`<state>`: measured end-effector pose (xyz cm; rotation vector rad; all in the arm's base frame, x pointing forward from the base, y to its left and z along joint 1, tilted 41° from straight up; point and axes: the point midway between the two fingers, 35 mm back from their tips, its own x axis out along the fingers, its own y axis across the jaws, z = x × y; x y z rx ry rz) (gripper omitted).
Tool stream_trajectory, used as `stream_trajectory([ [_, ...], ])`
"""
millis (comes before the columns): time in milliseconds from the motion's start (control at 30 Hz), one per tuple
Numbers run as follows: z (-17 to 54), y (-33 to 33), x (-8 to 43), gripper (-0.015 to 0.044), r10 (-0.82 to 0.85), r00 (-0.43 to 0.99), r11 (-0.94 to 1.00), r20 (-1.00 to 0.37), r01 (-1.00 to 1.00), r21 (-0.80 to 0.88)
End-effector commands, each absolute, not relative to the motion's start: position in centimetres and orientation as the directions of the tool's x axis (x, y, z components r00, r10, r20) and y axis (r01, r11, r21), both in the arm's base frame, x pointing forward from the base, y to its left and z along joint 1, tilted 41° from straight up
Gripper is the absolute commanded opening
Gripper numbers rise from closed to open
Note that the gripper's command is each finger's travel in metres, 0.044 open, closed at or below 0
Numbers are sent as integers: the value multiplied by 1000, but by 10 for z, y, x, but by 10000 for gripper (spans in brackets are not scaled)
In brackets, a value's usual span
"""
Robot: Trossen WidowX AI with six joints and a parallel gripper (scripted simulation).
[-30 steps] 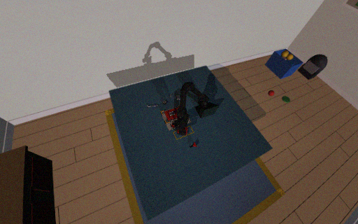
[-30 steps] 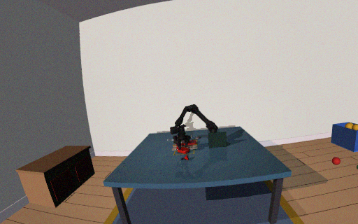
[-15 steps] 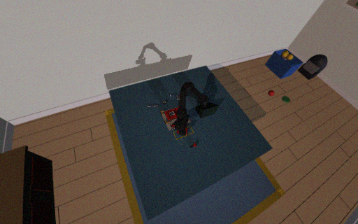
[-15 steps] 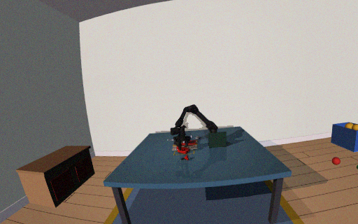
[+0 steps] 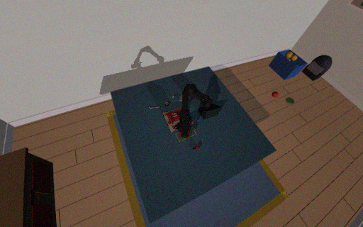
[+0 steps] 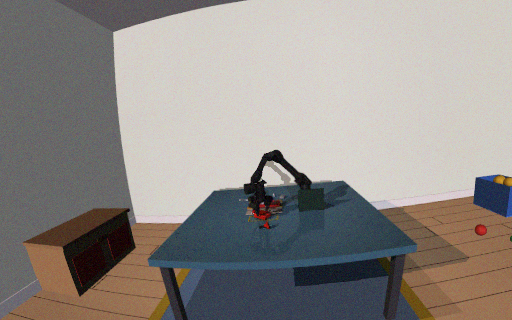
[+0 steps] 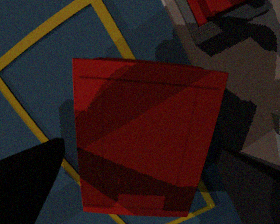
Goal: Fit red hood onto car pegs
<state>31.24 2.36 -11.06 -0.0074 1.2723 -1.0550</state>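
The red hood (image 7: 146,120) (image 5: 185,134) (image 6: 262,216) lies across a yellow outline (image 7: 113,29) on the table, turned relative to it, its flat roof facing the wrist camera. My gripper (image 7: 143,150) is open and empty above the hood, with one dark finger to each side of the hood's lower half in the wrist view. No contact shows there. The chassis in its jig, with a red body (image 5: 174,115) (image 7: 208,7), is just beside the hood, at the top right of the wrist view and partly cut off. Its pegs cannot be made out, and the hood's corner holes do not show.
A small red item (image 5: 197,147) (image 6: 266,226) lies in front of the yellow outline. A dark green box (image 5: 211,111) (image 6: 311,199) stands near the arm's base. A silver tool (image 5: 154,107) and a small dark ring (image 5: 167,103) lie behind the jig.
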Motion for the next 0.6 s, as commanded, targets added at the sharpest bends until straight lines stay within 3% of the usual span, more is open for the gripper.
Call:
stream_trajectory([
  [0, -112, 22, 312, 440, -642, -80, 562, -763, 629, -538],
  [567, -118, 17, 312, 440, -642, -80, 561, -762, 629, -538],
])
